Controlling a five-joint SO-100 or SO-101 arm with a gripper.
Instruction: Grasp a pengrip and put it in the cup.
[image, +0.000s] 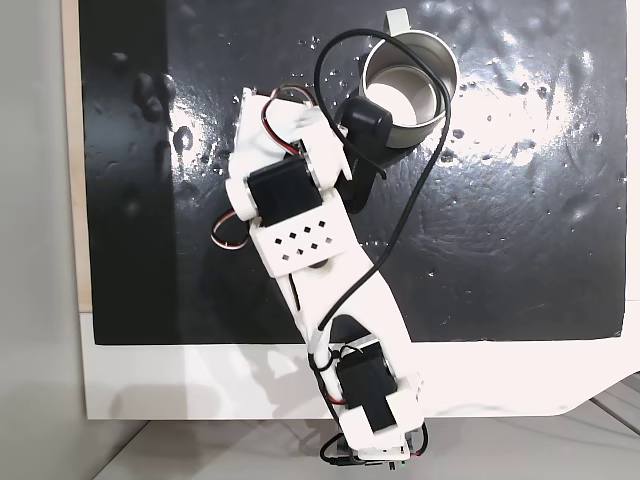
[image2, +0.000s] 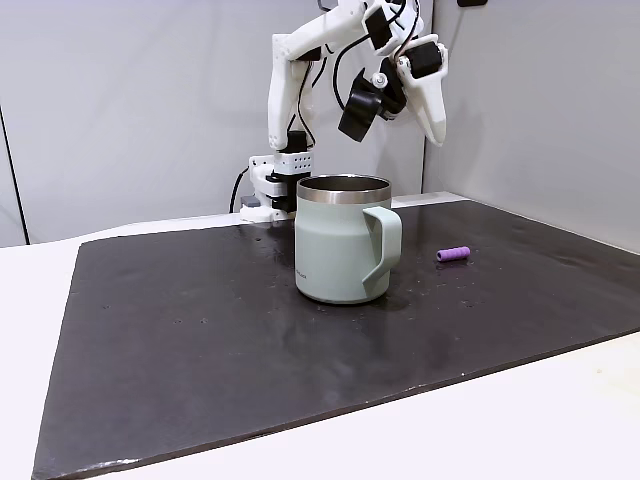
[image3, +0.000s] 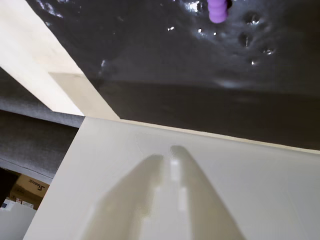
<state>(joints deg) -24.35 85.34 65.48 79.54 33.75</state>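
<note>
- The cup (image2: 343, 240), a pale grey-green mug with a steel rim, stands upright on the black mat (image2: 200, 330) that covers the white counter (image2: 500, 420). In the low fixed view its loop handle points toward 4 o'clock.
- Seen from above in a fixed view, the cup (image: 437, 105) sits at about 1 o'clock on the mat (image: 520, 240), with its handle at 12 o'clock.
- The pengrip (image2: 453, 254), a small purple tube, lies on its side on the mat at 3 o'clock from the cup, well apart from it.
- In the wrist view the pengrip (image3: 216, 10) shows at the top edge, at about 1 o'clock, resting on the mat.
- The gripper (image3: 166, 152) shows from the bottom of the wrist view; its two pale fingers lie almost together, closed on nothing.
- In the low fixed view the white arm (image2: 290, 90) holds its gripper high in the air, above and behind the cup, touching neither cup nor pengrip.
- From above, the arm (image: 330, 270) reaches from 6 o'clock, its black end partly covering the cup's rim.
</note>
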